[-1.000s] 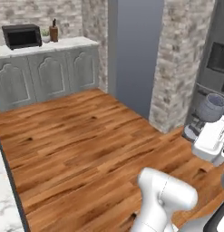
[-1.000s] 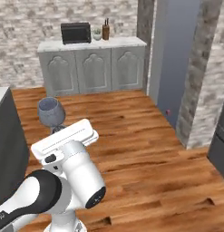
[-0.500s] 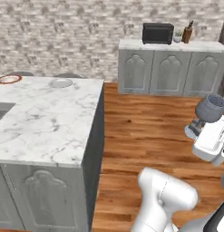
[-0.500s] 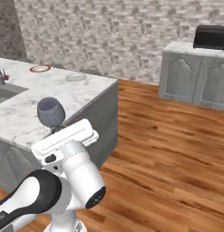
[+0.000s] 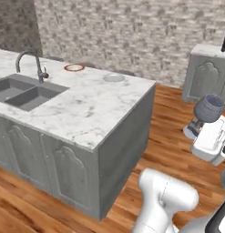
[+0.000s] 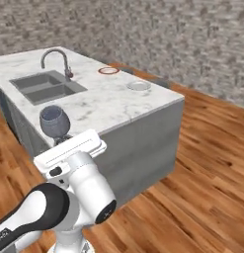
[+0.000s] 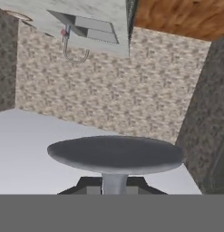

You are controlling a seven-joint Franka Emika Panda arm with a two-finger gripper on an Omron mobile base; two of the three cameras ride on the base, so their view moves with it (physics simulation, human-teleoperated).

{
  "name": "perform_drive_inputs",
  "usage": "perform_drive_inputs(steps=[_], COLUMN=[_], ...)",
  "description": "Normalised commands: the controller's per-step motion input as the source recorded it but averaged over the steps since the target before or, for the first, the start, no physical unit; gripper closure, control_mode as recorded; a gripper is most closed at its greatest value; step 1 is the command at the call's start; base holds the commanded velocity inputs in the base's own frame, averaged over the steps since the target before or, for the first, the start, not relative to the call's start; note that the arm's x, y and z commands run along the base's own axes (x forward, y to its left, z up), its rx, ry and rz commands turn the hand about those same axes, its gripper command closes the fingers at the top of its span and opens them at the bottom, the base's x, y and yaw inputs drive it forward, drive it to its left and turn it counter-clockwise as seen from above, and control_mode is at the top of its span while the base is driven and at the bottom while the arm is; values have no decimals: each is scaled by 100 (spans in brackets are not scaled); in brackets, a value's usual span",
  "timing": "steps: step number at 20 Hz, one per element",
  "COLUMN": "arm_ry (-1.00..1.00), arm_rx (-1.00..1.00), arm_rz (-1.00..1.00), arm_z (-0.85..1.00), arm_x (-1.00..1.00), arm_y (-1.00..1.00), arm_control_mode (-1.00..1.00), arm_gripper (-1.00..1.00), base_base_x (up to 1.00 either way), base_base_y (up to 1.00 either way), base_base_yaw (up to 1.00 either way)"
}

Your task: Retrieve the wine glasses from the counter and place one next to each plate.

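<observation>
The gripper (image 6: 61, 141) is closing narrowly on the stem of a wine glass (image 6: 54, 120), and the glass is standing upright above the white hand, well clear of any surface. In the left base view the same wine glass (image 5: 208, 108) is showing at the right edge, its grey-tinted bowl rising over the hand, with the wooden floor (image 5: 171, 132) behind it. In the hand view the round foot of the glass (image 7: 115, 154) is lying across the middle of the picture, and the stem is running down between the dark finger tips (image 7: 88, 185).

The marble island worktop (image 5: 93, 111) is standing ahead of the robot, apart from the glass. A sink (image 5: 23, 92) is sitting in its left part, with a curved faucet (image 5: 32, 61) just behind it. Two plates are resting near the far edge of the worktop: a plate with a red-orange rim (image 5: 74, 68) towards the faucet, and a plain grey-white plate (image 5: 114, 78) nearer the corner. In the right base view the rimmed plate (image 6: 108, 70) and the plain plate (image 6: 139, 86) are lying apart from each other, beyond the sink (image 6: 47, 86).

No glass is standing beside either plate. A stone wall (image 6: 183, 34) is closing off the room behind the island.
</observation>
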Motion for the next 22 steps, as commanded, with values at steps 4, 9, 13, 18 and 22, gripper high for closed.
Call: perform_drive_inputs(steps=[4,9,13,18,22], arm_ry=[0,0,0,0,0], arm_rx=[0,0,0,0,0], arm_rz=[0,0,0,0,0], arm_z=[0,0,0,0,0], arm_x=[0,0,0,0,0], arm_y=[0,0,0,0,0], arm_control_mode=[100,100,100,100,100], arm_gripper=[100,100,100,100,100], base_base_x=[19,25,29,39,39], base_base_y=[-87,-94,-100,-100,-100], base_base_yaw=[53,47,41,30,27])
